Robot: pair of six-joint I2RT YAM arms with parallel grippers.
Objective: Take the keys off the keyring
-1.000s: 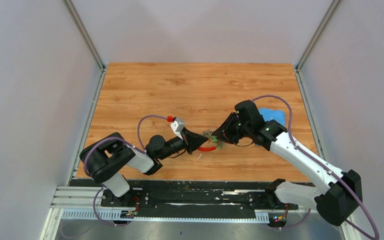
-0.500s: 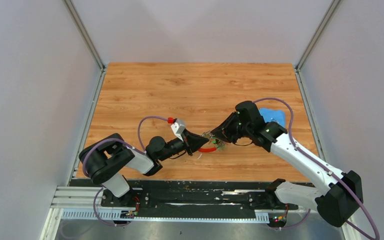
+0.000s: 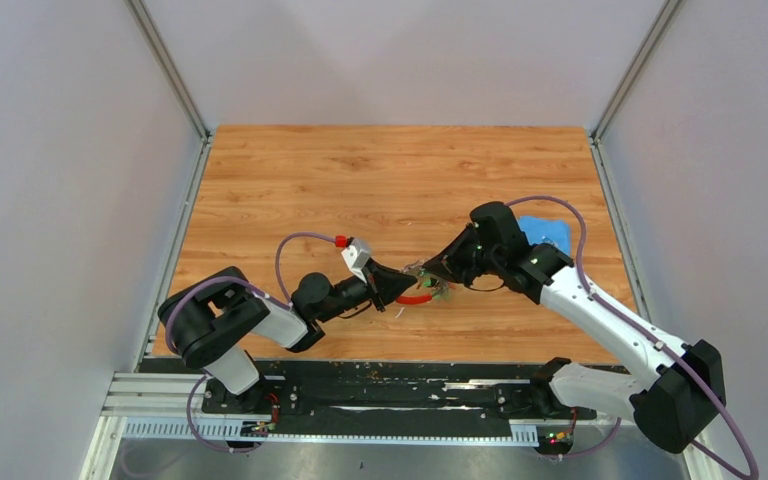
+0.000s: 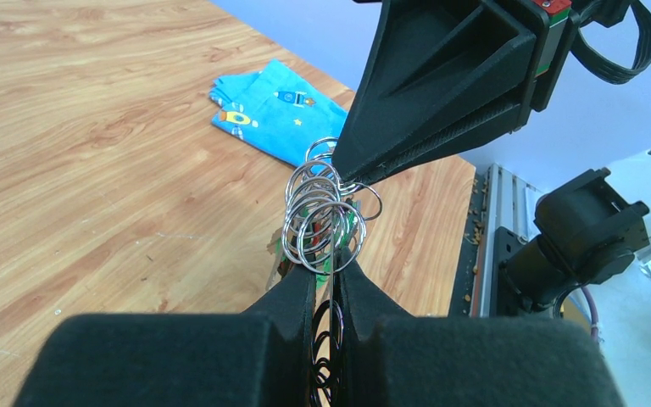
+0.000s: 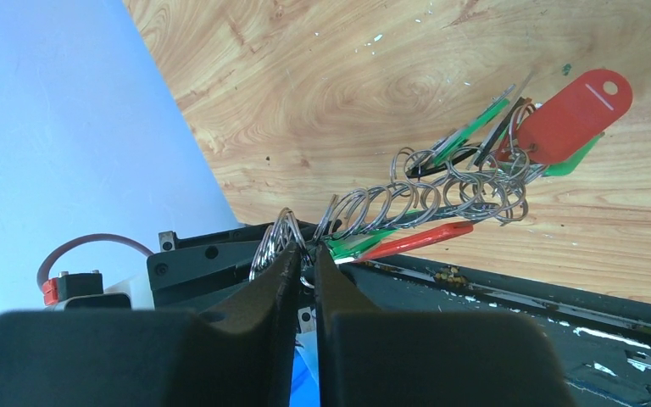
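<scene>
While both pincers meet over the near middle of the table (image 3: pixel 360 170), treat the load as one stretched assembly. Your left gripper (image 4: pixel 329 270) has its fingers drawn narrow and pinched on the lower loops of the keyring (image 4: pixel 322 212). Your right gripper (image 5: pixel 305 254) is closed down to a slit, with a loop at the opposite end of the chain caught between its tips. The keyring spans the gap between the two pincers as a row of thin silver loops linked together. The keys (image 5: pixel 473 129) cluster at one end, green heads fanned out beside a red tag (image 5: pixel 572 114).

Handling:
- Expect a light load.
- Expect the wire loops to be stiff, springy and slick, and likely to rotate or slip between the pads.
- Expect the keys to dangle freely and swing with any arm motion.
- Take a key by its flat plastic head, which offers the broadest face.
- Brace the ring on the wire close to that key.
- Which single loop each pincer grips cannot be settled from these views; it is probably one loop apiece.

Markings: you can read no brand or writing. The red tag shows only a white bar and a hole. The blue cloth (image 4: pixel 275 110), lying apart towards the table's right side, carries small cartoon prints but no legible text.
</scene>
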